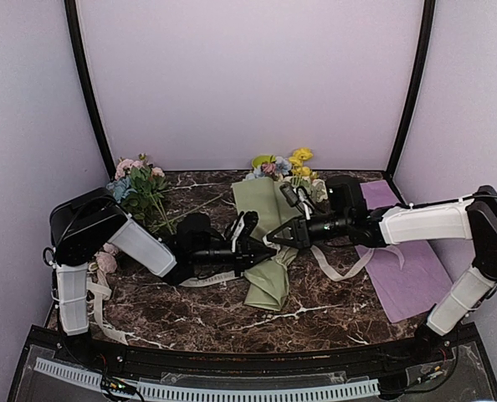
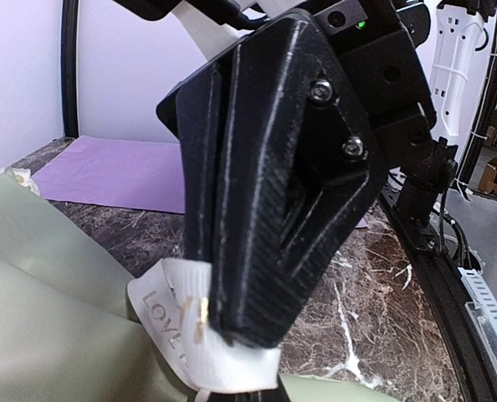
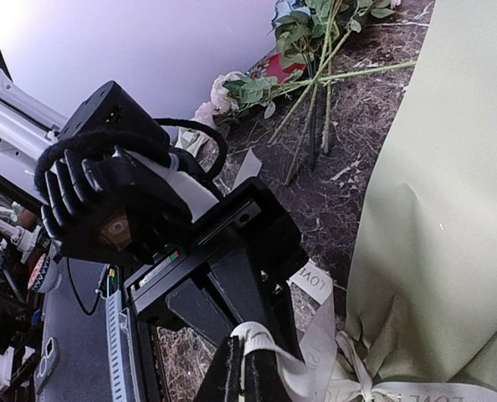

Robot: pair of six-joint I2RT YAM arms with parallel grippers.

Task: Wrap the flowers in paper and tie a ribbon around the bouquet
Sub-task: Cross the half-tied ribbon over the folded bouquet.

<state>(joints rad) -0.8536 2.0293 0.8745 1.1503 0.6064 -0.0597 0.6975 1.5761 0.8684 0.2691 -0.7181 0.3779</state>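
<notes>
Only readable print is on my flat cream-white ribbon [image 2: 177, 322]. Left wrist view, at 7 o'clock: dark letters "LOVE" running along the strip, and whatever follows is lost in the fold. Right wrist view, around 5 o'clock: same ribbon [image 3: 314, 285], "LOVE" again on a flat stretch. There's more dark lettering on the strip at that view's bottom edge, too small to read. Top view: the ribbon's print isn't legible.

A dark brown marbled table [image 1: 207, 314] carries a sage-green paper cone of flowers [image 1: 269, 280] mid-table, with a cream ribbon [image 1: 340, 270] trailing beside it. A flat purple sheet [image 1: 407, 280] lies by the right edge, and a leafy cluster of pink and blue blooms [image 1: 140, 188] sits in the far-left corner.
</notes>
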